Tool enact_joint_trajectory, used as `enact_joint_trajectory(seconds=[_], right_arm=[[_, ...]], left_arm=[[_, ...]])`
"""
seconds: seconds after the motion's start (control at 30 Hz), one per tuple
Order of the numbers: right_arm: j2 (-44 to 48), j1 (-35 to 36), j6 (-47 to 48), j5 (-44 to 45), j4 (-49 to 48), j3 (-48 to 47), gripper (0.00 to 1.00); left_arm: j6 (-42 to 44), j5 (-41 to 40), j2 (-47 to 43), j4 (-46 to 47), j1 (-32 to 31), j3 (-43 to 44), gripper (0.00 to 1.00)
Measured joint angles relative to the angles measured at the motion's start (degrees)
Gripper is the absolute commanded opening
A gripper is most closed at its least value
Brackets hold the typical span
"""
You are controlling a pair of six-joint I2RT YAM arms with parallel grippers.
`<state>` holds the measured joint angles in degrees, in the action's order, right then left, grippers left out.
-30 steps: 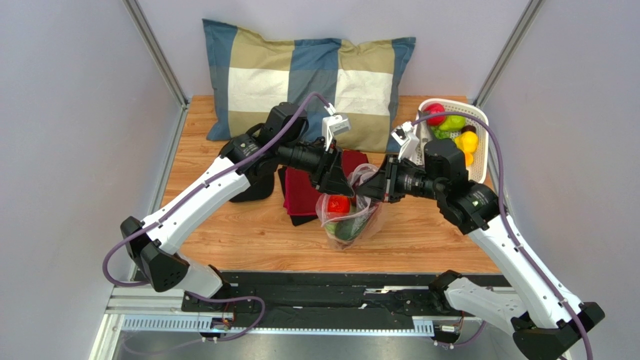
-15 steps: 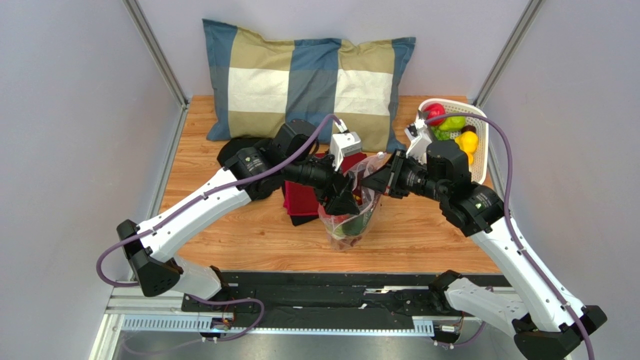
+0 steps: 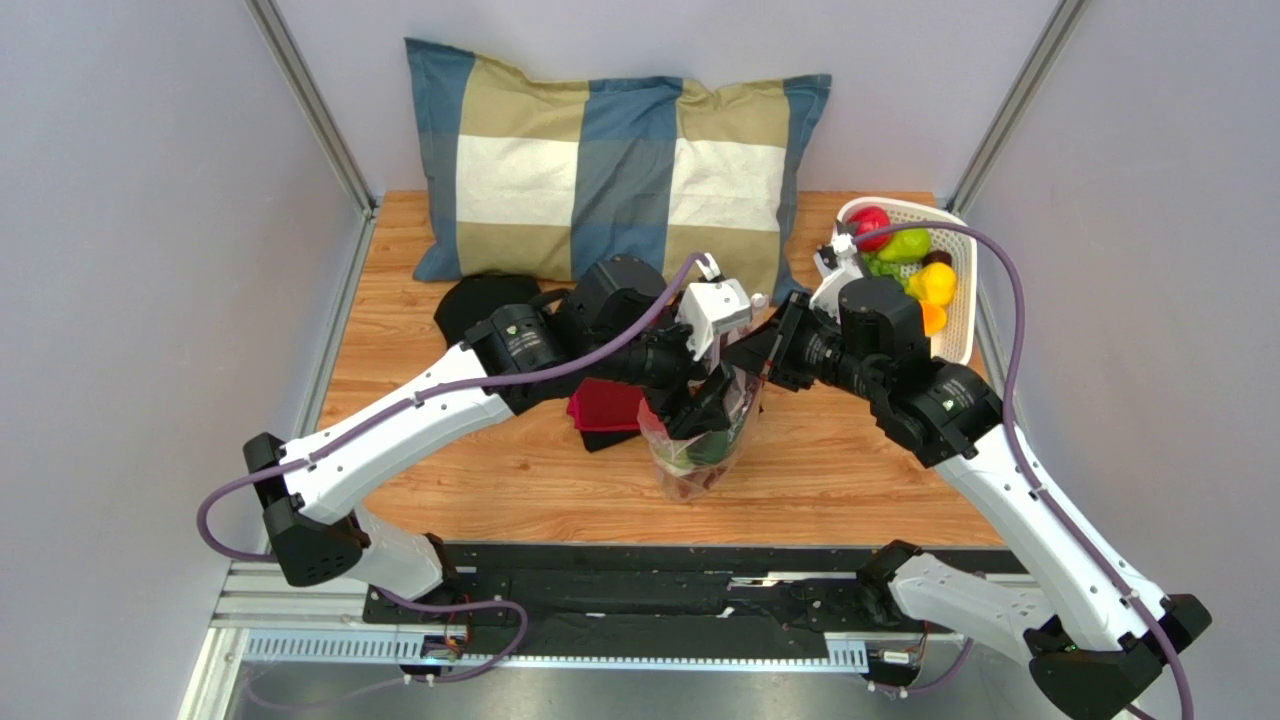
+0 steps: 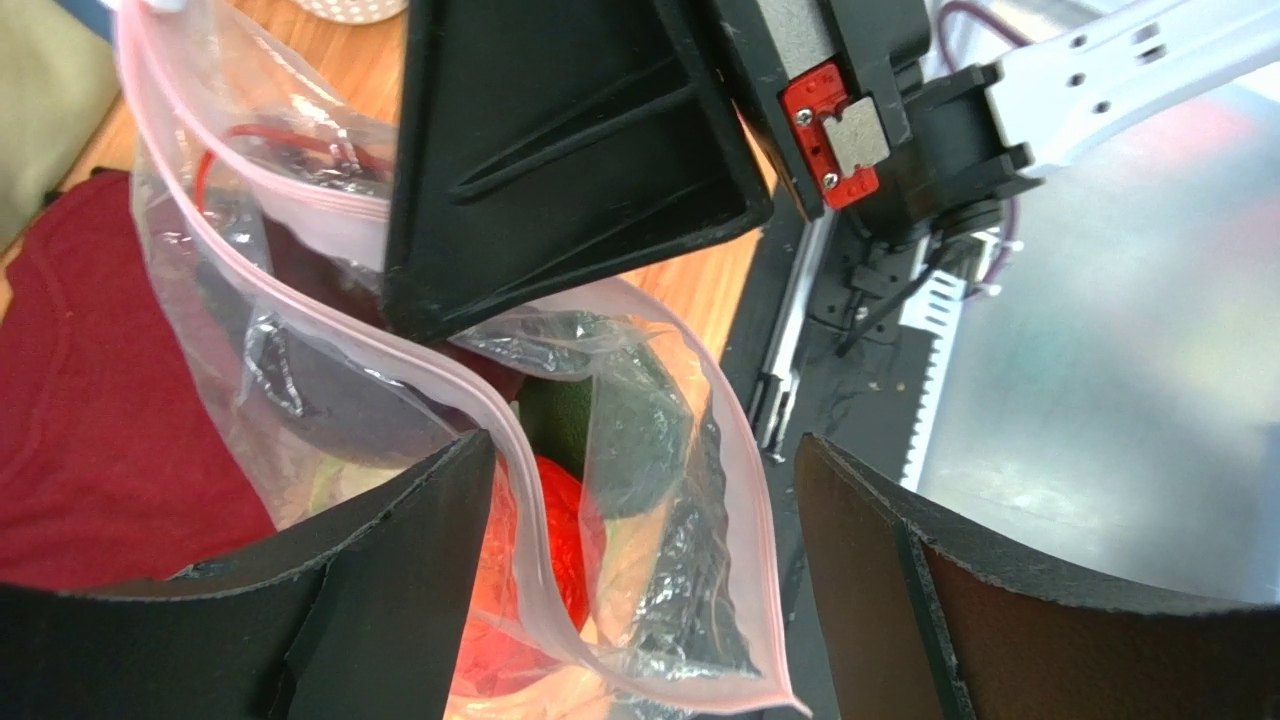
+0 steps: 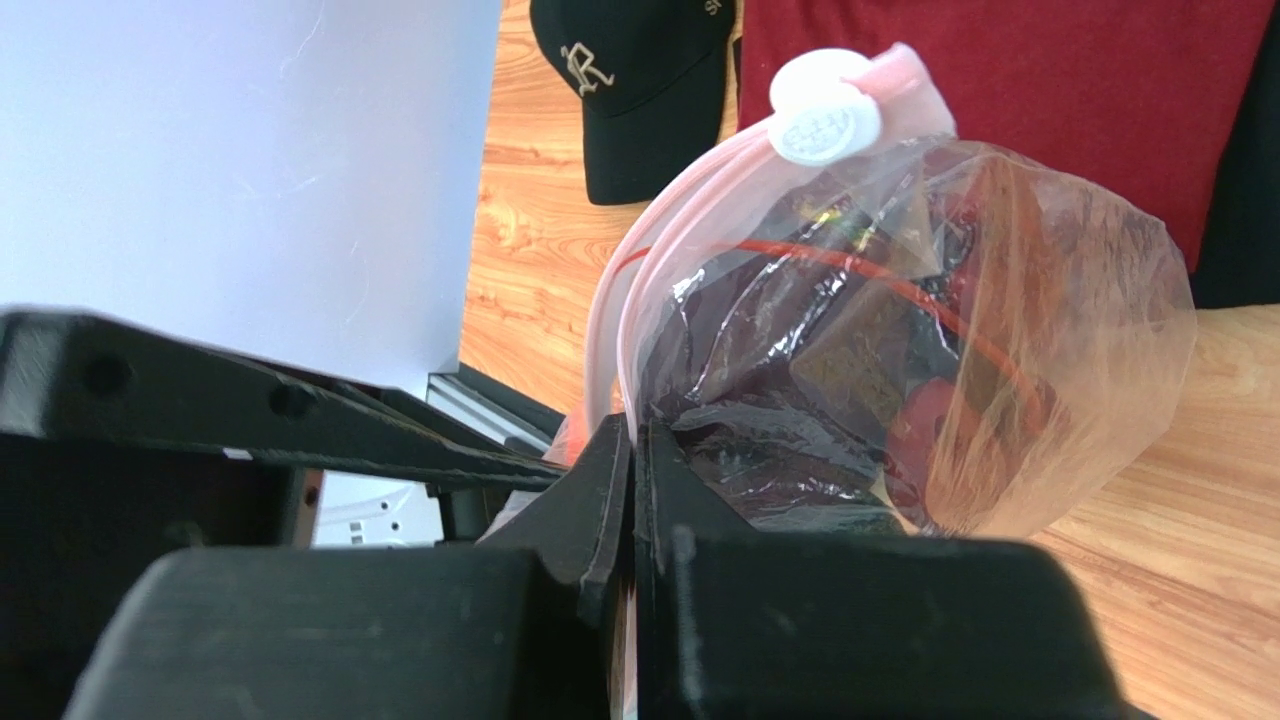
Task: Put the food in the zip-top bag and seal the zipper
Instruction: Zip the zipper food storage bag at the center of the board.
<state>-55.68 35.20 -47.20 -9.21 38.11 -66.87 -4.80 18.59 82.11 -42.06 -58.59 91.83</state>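
While the right gripper [image 5: 634, 443] has its fingers clamped tight together on the rim of the zip-top bag [image 5: 962, 315], the left gripper [image 4: 643, 458] is spread wide over the bag's mouth. In the right wrist view the pink zipper [image 5: 628, 285] runs straight down into that pinch, and a white round slider [image 5: 819, 113] sits at the far end of the strip, where the two tracks lie together.

From the left wrist it's a different story: the two pink lips bow apart, so that end of the mouth gapes. One lip lies right against one left finger [image 4: 376, 585], and the bag's corner is just beside the other. Down inside is the food [image 4: 559, 525], a red piece next to something dark green, plus darker stuff that's hard to make out through the crinkles.

Top view puts the bag upright on the wooden table [image 3: 451, 465], near the front middle, touching the edge of the red cloth [image 3: 606, 405]. Both grippers meet right above it. A black cap [image 3: 484, 296] lies past the cloth, more food sits in the white basket [image 3: 965, 300] at far right, and a checked pillow [image 3: 601, 150] leans at the back.
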Motion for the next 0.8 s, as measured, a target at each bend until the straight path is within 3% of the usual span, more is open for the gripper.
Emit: enact_joint_trajectory(seconds=[0.07, 0.17, 0.27, 0.3, 0.43, 0.5, 0.6, 0.63, 0.7, 0.8], right_arm=[[-0.6, 0.0, -0.8, 0.7, 0.3, -0.5, 0.0], [-0.9, 0.0, -2.0, 1.5, 1.0, -0.9, 0.0], [-1.1, 0.0, -2.9, 2.0, 1.6, -1.2, 0.0], [-1.2, 0.0, -3.0, 2.1, 1.6, -1.2, 0.0], [-1.3, 0.0, -3.4, 2.1, 1.9, -1.2, 0.03], [-1.2, 0.0, -3.0, 2.0, 1.9, -1.2, 0.14], [-1.0, 0.0, -0.4, 1.5, 1.4, -1.2, 0.43], [0.3, -0.9, 5.2, 0.1, 0.8, -1.2, 0.71], [1.3, -1.4, 8.5, -0.8, 0.5, -1.2, 0.88], [5.2, -2.8, 21.2, -4.2, 0.6, -1.2, 0.95]], left_arm=[[0.6, -2.4, 0.9, -0.2, -1.2, 0.3, 0.81], [1.2, -5.9, 2.2, -0.3, -2.6, 0.4, 0.72], [1.4, -9.2, 3.2, -0.3, -2.9, 0.4, 0.55], [1.6, -10.3, 3.4, -0.4, -2.9, 0.4, 0.38], [2.4, -12.6, 3.5, -0.9, -2.9, 0.5, 0.0], [2.9, -12.9, 3.5, -1.4, -2.9, 0.6, 0.0], [3.6, -13.0, 3.3, -2.2, -2.9, 0.6, 0.0], [4.8, -11.8, 2.3, -3.0, -2.4, 0.2, 0.0], [6.4, -10.4, 1.3, -3.1, -2.0, -0.3, 0.0], [13.1, -4.9, -3.7, -4.4, -0.5, -3.6, 0.0]])
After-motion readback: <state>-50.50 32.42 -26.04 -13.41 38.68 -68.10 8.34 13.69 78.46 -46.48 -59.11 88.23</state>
